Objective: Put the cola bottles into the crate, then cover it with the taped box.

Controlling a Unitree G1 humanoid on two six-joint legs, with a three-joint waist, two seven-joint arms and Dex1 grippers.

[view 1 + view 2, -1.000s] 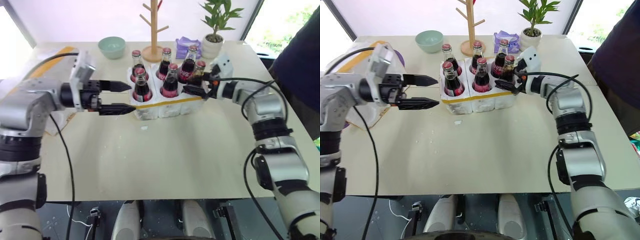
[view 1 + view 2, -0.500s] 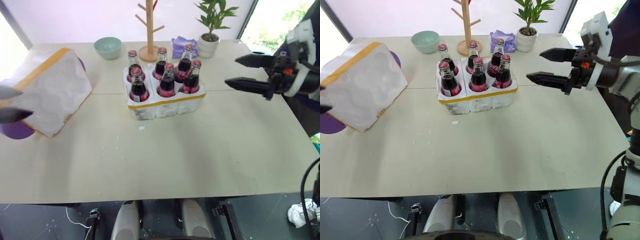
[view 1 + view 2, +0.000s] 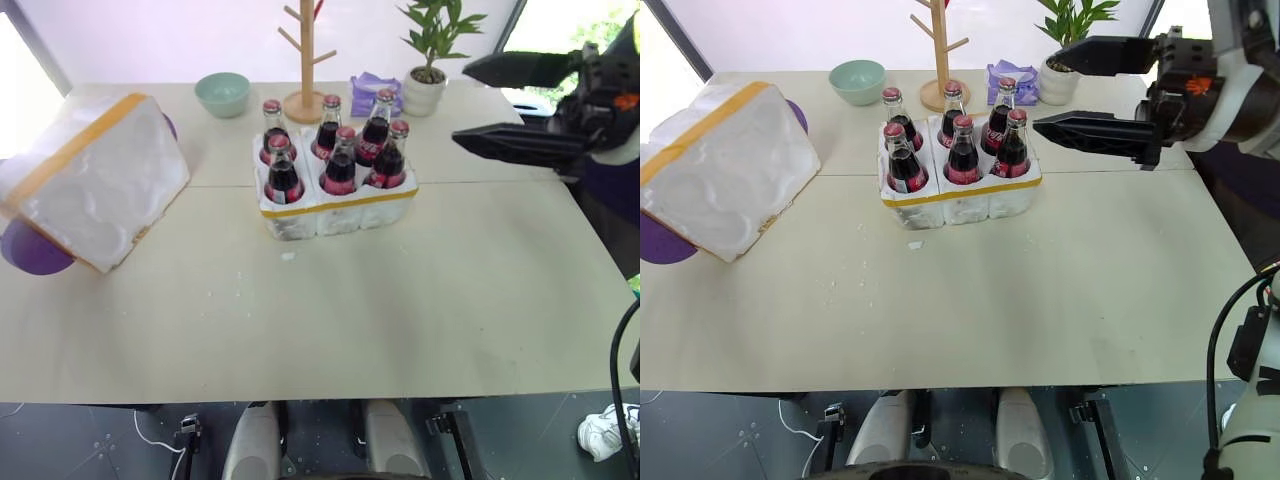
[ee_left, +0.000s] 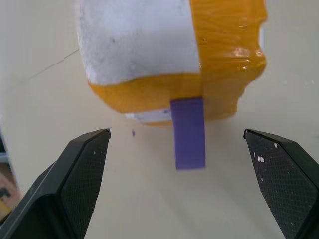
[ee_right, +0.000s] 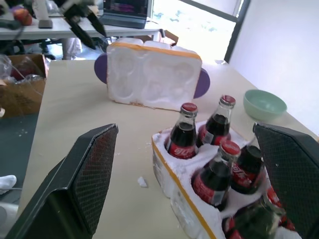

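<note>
Several cola bottles [image 3: 340,160] with red caps stand upright in the wells of the crate [image 3: 340,212], a low white block with one yellow band, at the table's middle. The taped box [image 3: 95,180] lies tilted on its side at the left, hollow side facing the crate. My right gripper [image 3: 462,103] hangs open in the air to the right of the crate, pointing left, clear of the bottles. My left gripper [image 4: 175,132] is open wide and empty, pointing at the box's yellow-taped end [image 4: 224,55]; it hangs above the far side of the box [image 5: 94,40] in the right wrist view.
Purple handle tabs stick out from both ends of the box. Behind the crate stand a mint bowl [image 3: 222,92], a wooden peg stand [image 3: 305,60], a purple cloth [image 3: 372,90] and a potted plant [image 3: 430,60]. A person in dark clothes [image 3: 612,200] is at the table's right edge.
Both grippers have left the crate's sides. The left one swung out to the left, past the box; the right one rose and drew back to the right. The bottles and crate stay put.
</note>
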